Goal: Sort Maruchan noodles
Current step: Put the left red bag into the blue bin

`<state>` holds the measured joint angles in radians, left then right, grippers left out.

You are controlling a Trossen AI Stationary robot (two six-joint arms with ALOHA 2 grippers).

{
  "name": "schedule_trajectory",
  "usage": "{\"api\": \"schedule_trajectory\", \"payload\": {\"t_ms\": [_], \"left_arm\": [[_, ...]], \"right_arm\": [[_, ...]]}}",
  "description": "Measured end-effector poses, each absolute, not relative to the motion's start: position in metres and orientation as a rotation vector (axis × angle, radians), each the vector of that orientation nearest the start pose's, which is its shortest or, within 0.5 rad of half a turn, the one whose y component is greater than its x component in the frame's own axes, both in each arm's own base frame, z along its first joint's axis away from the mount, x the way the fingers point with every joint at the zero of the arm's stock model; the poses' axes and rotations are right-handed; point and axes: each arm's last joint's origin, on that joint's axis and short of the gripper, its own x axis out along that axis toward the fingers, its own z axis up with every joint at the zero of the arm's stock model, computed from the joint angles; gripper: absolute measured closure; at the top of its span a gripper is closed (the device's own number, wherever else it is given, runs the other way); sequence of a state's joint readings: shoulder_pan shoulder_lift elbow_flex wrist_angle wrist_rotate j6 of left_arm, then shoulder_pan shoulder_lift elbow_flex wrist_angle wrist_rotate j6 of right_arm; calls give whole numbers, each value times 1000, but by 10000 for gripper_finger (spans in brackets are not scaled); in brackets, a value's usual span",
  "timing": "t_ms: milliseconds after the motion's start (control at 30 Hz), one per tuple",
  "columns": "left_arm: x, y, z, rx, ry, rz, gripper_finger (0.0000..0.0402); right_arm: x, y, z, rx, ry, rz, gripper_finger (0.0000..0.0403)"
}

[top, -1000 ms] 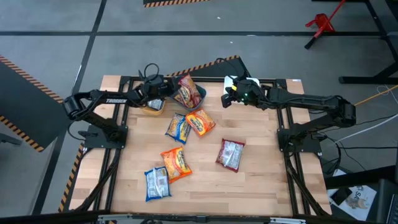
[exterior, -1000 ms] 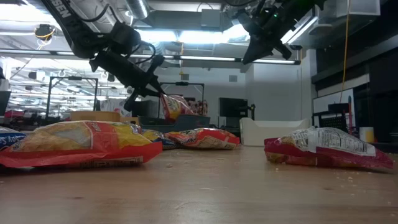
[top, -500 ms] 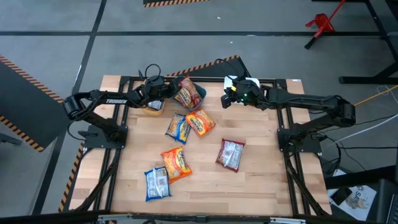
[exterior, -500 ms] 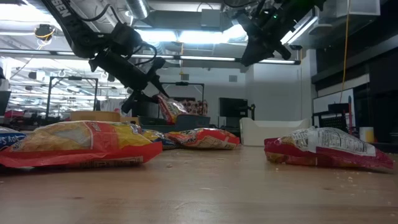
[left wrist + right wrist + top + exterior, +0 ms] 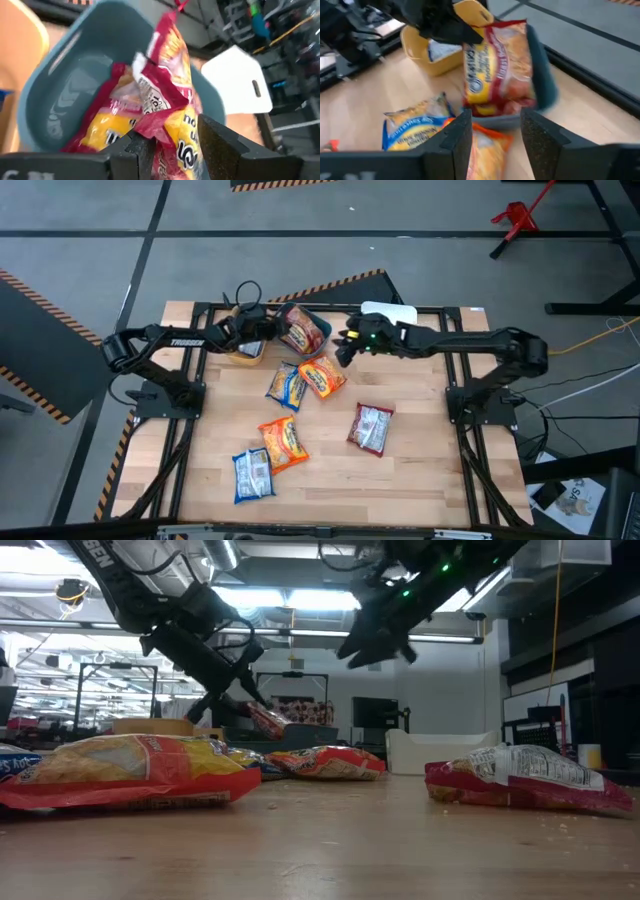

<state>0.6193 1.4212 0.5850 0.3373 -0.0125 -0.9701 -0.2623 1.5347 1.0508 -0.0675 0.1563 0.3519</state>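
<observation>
A dark red Maruchan noodle packet (image 5: 160, 95) lies tilted in the teal bin (image 5: 75, 85), leaning on its rim (image 5: 326, 332). My left gripper (image 5: 172, 132) is open at that packet's near, crumpled end. My right gripper (image 5: 496, 125) hangs open and empty above the table, just right of the teal bin (image 5: 545, 80), facing the red packet (image 5: 500, 65). More packets lie flat on the table: a blue-yellow one (image 5: 287, 385), an orange one (image 5: 322, 377), a dark red one (image 5: 371, 427), another orange one (image 5: 283, 442) and a blue one (image 5: 253, 473). My left gripper has the red packet's crumpled near end (image 5: 150, 127) between its spread fingers, which come at it slanting down from the table's left. I cannot tell whether a finger touches it. The packet rests in the teal bin.
The yellow bin (image 5: 245, 352) with a pale packet in it stands left of the teal bin, under my left arm. A white bin (image 5: 395, 310) stands at the far edge, behind my right arm. Bare wood lies along the near edge and the right side.
My left gripper has rolled and opened, letting go of the red packet, which has tipped from upright down into the teal bin. My right gripper has come from over the white bin toward the table's left and down, toward the teal bin, and has opened.
</observation>
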Motion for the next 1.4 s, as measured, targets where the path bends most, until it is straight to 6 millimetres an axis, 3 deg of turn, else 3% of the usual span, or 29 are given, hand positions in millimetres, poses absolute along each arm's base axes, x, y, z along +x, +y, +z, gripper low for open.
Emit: {"api": "schedule_trajectory", "payload": {"t_ms": [333,667,933,1400], "left_arm": [[226,150,172,-1029,223,822,264],[226,150,172,-1028,223,826,264],[227,149,172,-1032,230,810,264],[224,152,172,-981,286,722,264]], "right_arm": [[376,-104,235,252,459,-419,242],[426,-126,212,133,632,-430,242],[430,-130,186,117,772,-427,242],[424,-132,182,86,846,-465,242]]}}
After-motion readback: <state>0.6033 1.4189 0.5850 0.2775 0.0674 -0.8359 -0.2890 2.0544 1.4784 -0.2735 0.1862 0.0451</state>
